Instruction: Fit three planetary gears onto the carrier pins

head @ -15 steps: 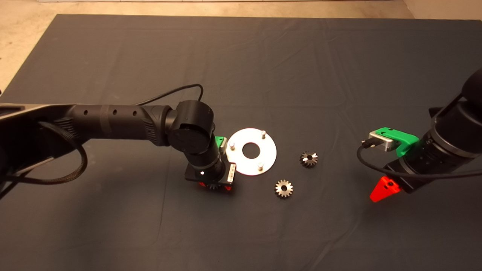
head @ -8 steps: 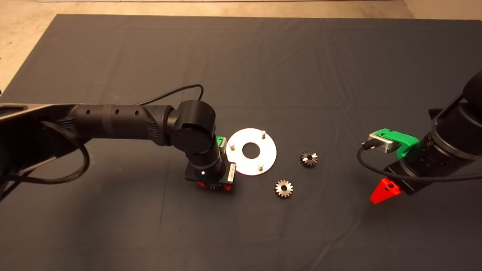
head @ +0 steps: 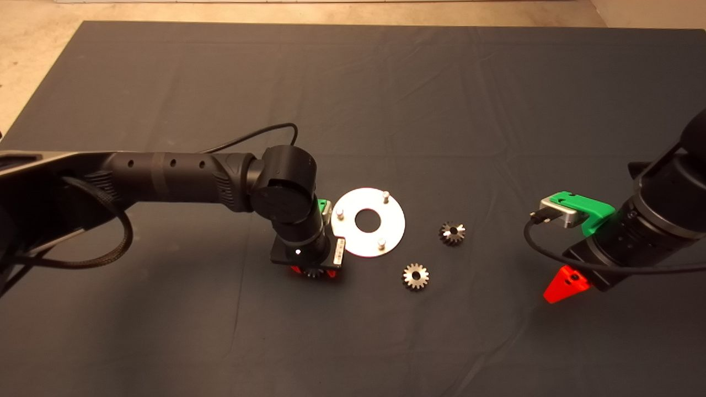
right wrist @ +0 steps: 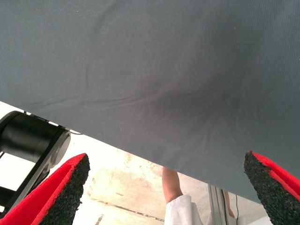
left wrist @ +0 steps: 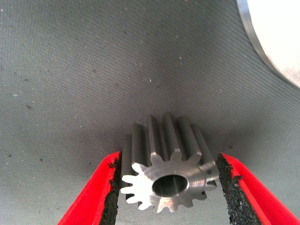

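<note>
My left gripper (head: 313, 271) is down at the mat just in front of the disc's near-left edge, shut on a planetary gear (left wrist: 164, 168) held between both pads. I cannot tell whether this gear touches the mat. The shiny round disc (head: 394, 223) lies flat with three bare carrier pins (head: 386, 194) (head: 340, 211) (head: 381, 241). Its edge shows in the left wrist view (left wrist: 276, 37). Two more gears lie on the mat right of the disc, one nearer (head: 415, 276) and one farther (head: 452, 233). My right gripper (head: 562, 284) hangs open and empty at the right side.
The dark mat (head: 353, 82) is wrinkled. The right wrist view looks past the mat's edge at the floor, with a person's leg (right wrist: 172, 185) and a black round base (right wrist: 30, 138). The left arm's cable (head: 265, 132) loops over the mat.
The right arm has barely moved. The left gripper stays over the same spot with the gear in it.
</note>
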Robot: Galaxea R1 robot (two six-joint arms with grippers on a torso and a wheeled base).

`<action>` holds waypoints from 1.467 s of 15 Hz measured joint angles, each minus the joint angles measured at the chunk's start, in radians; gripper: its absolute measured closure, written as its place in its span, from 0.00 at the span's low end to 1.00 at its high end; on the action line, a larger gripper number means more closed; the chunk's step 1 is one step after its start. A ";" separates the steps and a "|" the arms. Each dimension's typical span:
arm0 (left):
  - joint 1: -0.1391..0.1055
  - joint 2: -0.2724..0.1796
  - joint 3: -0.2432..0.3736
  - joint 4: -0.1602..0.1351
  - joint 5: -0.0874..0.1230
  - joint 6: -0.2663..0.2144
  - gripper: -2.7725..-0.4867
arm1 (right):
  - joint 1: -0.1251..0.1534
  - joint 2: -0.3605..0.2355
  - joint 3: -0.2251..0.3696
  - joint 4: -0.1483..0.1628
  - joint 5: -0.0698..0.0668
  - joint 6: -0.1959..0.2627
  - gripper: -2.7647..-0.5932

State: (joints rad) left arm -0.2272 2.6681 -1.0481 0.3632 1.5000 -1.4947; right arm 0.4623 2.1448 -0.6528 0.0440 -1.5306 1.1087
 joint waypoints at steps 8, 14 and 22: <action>-0.001 0.003 -0.010 -0.006 0.006 0.000 0.62 | 0.000 0.006 0.001 0.000 0.000 0.000 0.15; -0.001 0.002 -0.011 -0.007 0.013 0.001 0.71 | -0.003 0.006 0.001 0.000 0.000 0.000 0.15; -0.001 0.002 -0.011 -0.007 0.013 0.013 0.76 | -0.003 0.008 0.007 0.000 0.000 0.000 0.15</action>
State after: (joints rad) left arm -0.2285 2.6704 -1.0587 0.3557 1.5126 -1.4817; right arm 0.4589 2.1532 -0.6455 0.0440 -1.5306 1.1087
